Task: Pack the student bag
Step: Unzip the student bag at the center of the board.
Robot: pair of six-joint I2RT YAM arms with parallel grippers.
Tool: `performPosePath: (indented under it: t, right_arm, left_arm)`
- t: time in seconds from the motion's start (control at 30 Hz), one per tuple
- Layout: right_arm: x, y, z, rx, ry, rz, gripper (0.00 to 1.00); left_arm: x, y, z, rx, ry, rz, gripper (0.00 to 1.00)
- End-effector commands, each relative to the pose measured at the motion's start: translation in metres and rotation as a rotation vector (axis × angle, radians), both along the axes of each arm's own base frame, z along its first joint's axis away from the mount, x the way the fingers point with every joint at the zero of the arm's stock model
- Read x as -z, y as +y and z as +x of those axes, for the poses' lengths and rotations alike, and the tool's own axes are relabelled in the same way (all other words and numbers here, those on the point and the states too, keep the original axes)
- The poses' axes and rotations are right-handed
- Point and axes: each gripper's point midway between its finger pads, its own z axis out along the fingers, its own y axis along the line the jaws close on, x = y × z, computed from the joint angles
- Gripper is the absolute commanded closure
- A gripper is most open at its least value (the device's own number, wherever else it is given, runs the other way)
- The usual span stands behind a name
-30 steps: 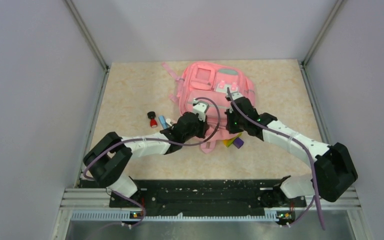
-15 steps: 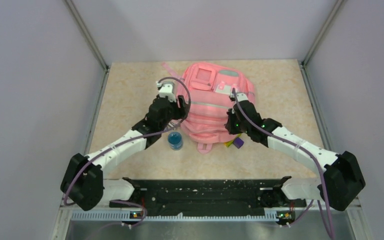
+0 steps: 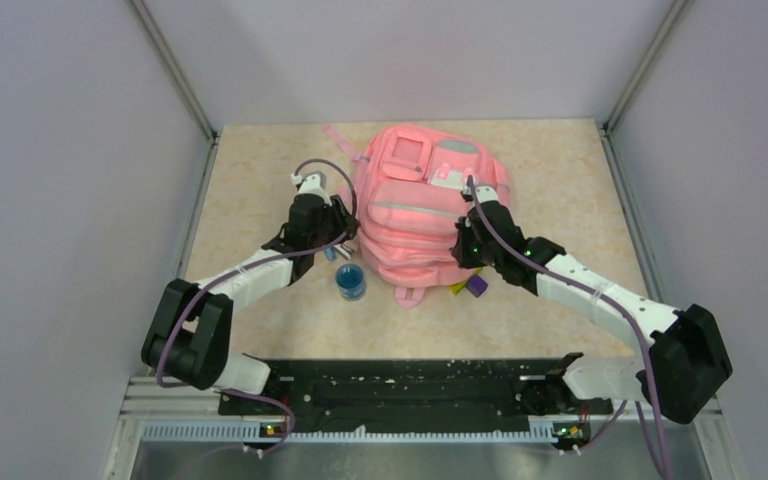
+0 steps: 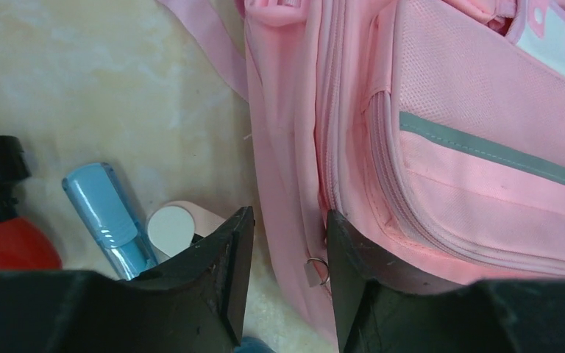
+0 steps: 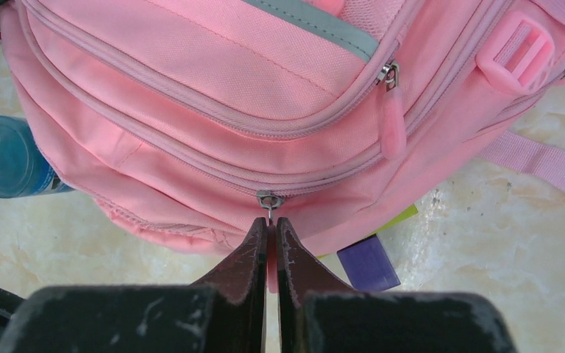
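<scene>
Student bag (image 3: 415, 215): lies flat on its back toward the far side of the table (image 3: 260, 180), pockets up, between the 2 arms.
Handling: soft, floppy and probably light. I'd expect it to sag and slide on the smooth top if tugged by 1 corner, so take it by a zip pull or strap, with the other side pinned.
Fabric: pink woven cloth, a mesh panel, a grey-green band, ridged zip tracks curving round padded pockets.
Right gripper (image 5: 272, 235): pinched tight on the zip pull (image 5: 268, 200) at the bag's near edge.
Left gripper (image 4: 283, 243): fingers roughly half apart beside the bag's left seam, gripping nothing — a small metal ring (image 4: 316, 268) sits just by 1 finger.
Loose bits: blue lidded tub (image 3: 350, 282), blue tube (image 4: 110, 217), red bottle (image 4: 7, 246), purple block (image 5: 368, 262) — all hard plastic by the look.
</scene>
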Motion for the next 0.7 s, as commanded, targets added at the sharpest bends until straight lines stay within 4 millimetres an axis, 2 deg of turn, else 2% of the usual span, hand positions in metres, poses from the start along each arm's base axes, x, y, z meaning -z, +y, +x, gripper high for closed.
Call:
performPosePath:
  t: [0.0,0.13,0.17,0.27,0.33,0.37,0.57,0.67]
  right_arm:
    - [-0.012,0.001,-0.002,0.006,-0.031,0.018,1.0]
    - [-0.013,0.002,-0.001,0.007,-0.031,0.023,1.0]
    - [-0.014,0.002,-0.001,0.007,-0.033,0.025,1.0]
    - [-0.017,0.002,0.0,0.012,-0.041,0.026,1.0]
    - [-0.019,0.004,0.0,0.012,-0.041,0.038,1.0]
    - [-0.02,0.006,0.0,0.007,-0.038,0.051,1.0]
    - [-0.018,0.034,-0.007,-0.036,-0.027,0.073,1.0]
    - [-0.021,0.055,-0.01,-0.074,-0.028,0.092,1.0]
  left_arm:
    - [-0.008,-0.015,0.004,0.029,-0.03,-0.117,0.55]
    - [0.001,-0.023,0.001,0.074,0.016,-0.129,0.56]
    - [0.005,-0.024,0.0,0.082,0.03,-0.126,0.6]
    - [0.008,-0.034,-0.006,0.13,0.041,-0.172,0.82]
    - [0.0,-0.044,-0.009,0.18,-0.002,-0.227,0.98]
    - [-0.003,-0.049,-0.012,0.202,-0.017,-0.253,1.0]
    - [-0.015,-0.063,-0.019,0.234,-0.055,-0.293,1.0]
    - [-0.018,-0.067,-0.021,0.231,-0.073,-0.3,1.0]
